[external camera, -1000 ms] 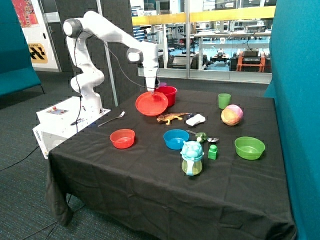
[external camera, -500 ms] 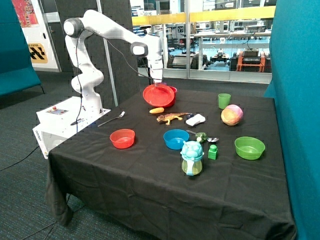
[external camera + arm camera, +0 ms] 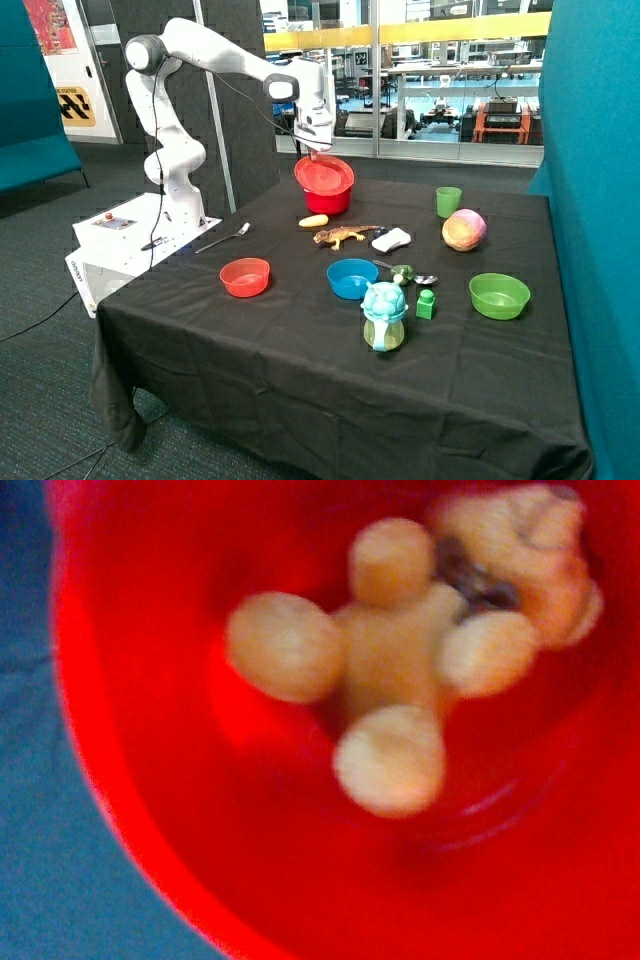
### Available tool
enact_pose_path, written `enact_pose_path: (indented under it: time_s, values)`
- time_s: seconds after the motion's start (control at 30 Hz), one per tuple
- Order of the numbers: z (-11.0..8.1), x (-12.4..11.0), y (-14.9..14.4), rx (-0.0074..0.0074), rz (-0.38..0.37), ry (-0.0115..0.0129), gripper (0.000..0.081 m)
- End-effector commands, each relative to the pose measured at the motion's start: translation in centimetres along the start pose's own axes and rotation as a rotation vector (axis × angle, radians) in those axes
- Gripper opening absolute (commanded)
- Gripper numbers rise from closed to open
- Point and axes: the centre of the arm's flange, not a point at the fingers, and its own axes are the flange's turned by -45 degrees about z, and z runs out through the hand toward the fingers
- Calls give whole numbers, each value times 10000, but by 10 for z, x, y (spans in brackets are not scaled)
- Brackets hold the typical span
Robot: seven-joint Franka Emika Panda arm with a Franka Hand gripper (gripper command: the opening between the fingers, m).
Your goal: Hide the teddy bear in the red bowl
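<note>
Black cloth covers the table, which is crowded with bowls, cups and toys in front of a glass wall. At the far side the claw hangs right at the rim of a red plate, which hangs tilted from the claw over the red bowl. The claw is clamped on that rim. Looking down from the wrist, the teddy bear lies on its back inside a glossy red hollow straight below the claw, which is most likely the bowl's inside. A small yellow object and a toy lizard lie on the cloth a little nearer the camera than the claw. The bear seems to be in place already, so the covering step is in hand. Next, the plate needs to be settled flat across the bowl's mouth and released without nudging the bowl.
</note>
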Motion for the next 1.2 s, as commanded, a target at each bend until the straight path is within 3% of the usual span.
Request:
enact_pose_path:
  time_s: [0.0,0.63,1.17]
  values:
    - [-9,17,-36,-15,-1114,27,0]
    - [-5,31,-89,-17,-2163,26,0]
    - [6,36,-91,-17,-2234,26,0]
